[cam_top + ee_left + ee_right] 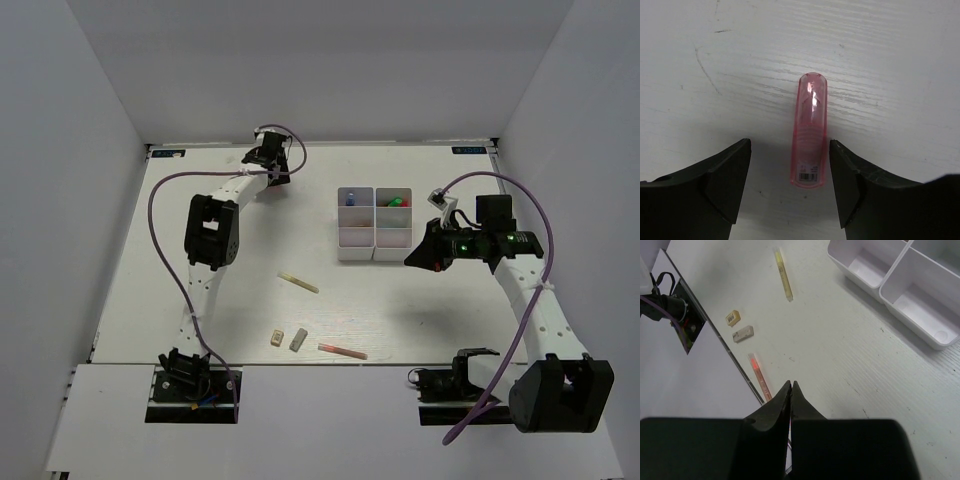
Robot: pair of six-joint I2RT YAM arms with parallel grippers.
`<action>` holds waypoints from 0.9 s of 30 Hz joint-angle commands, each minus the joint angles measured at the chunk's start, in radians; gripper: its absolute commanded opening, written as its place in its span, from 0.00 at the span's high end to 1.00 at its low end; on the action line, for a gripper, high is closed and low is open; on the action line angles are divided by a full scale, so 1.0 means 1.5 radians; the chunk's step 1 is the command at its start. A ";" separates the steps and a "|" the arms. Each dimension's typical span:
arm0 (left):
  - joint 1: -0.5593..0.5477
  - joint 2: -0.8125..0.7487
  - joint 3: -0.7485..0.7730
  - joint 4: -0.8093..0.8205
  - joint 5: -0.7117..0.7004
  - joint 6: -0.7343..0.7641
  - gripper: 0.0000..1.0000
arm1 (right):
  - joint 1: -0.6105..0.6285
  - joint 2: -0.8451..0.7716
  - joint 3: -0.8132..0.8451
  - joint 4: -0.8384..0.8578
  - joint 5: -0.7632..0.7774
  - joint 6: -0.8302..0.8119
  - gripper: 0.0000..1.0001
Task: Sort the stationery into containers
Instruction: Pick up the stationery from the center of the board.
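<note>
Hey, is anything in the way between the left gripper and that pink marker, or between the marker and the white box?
Nothing visible. The pink marker lies between the open fingers of the left gripper, and the table from there to the white box shows no other objects.

The left arm point(212, 230) is reaching to the far edge of the table point(400, 160), left pincer point(790, 185) facing down, jaws standing apart. The right arm point(535, 310) is hovering near the right edge, right pincer point(791, 392) pressed closed.

A translucent pink marker point(810, 135) is shown lying on a scratched white table point(715, 50), between the spread black fingers point(720, 185) of the left gripper point(790, 146). A barcode label point(808, 173) is seen at its near end.
</note>
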 commanded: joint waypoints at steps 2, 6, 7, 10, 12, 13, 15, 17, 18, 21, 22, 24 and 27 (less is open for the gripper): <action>0.001 0.002 0.035 -0.006 0.010 -0.013 0.26 | -0.002 0.003 0.012 -0.004 -0.001 0.002 1.00; 0.002 0.020 0.058 -0.023 0.014 -0.016 0.27 | -0.003 0.003 0.015 -0.008 0.004 0.000 1.00; 0.002 0.019 0.058 -0.025 0.016 -0.018 0.27 | -0.003 0.005 0.015 -0.009 0.005 0.000 1.00; 0.005 0.025 0.059 -0.033 0.022 -0.021 0.30 | -0.003 0.003 0.019 -0.012 0.005 0.001 1.00; 0.006 0.028 0.059 -0.043 0.025 -0.024 0.33 | -0.004 0.003 0.020 -0.015 0.005 0.000 1.00; 0.007 0.028 0.059 -0.045 0.027 -0.023 0.35 | -0.003 0.004 0.020 -0.016 0.005 0.000 1.00; 0.009 0.030 0.058 -0.057 0.029 -0.026 0.39 | -0.002 0.004 0.021 -0.017 0.006 -0.001 1.00; 0.009 0.033 0.059 -0.069 0.033 -0.026 0.45 | -0.003 0.002 0.022 -0.018 0.006 -0.001 1.00; 0.010 0.034 0.058 -0.074 0.034 -0.025 0.47 | -0.004 -0.001 0.022 -0.019 0.008 -0.001 1.00; 0.009 0.037 0.055 -0.087 0.038 -0.028 0.60 | -0.003 0.000 0.022 -0.017 0.009 0.000 1.00; 0.012 0.036 0.053 -0.088 0.038 -0.032 0.70 | -0.003 0.000 0.022 -0.015 0.008 0.000 1.00; 0.013 0.023 0.039 -0.087 0.045 -0.037 0.81 | -0.003 -0.002 0.020 -0.014 0.010 -0.001 1.00; 0.016 -0.002 0.005 -0.078 0.063 -0.045 0.99 | -0.004 -0.002 0.016 -0.009 0.013 0.002 1.00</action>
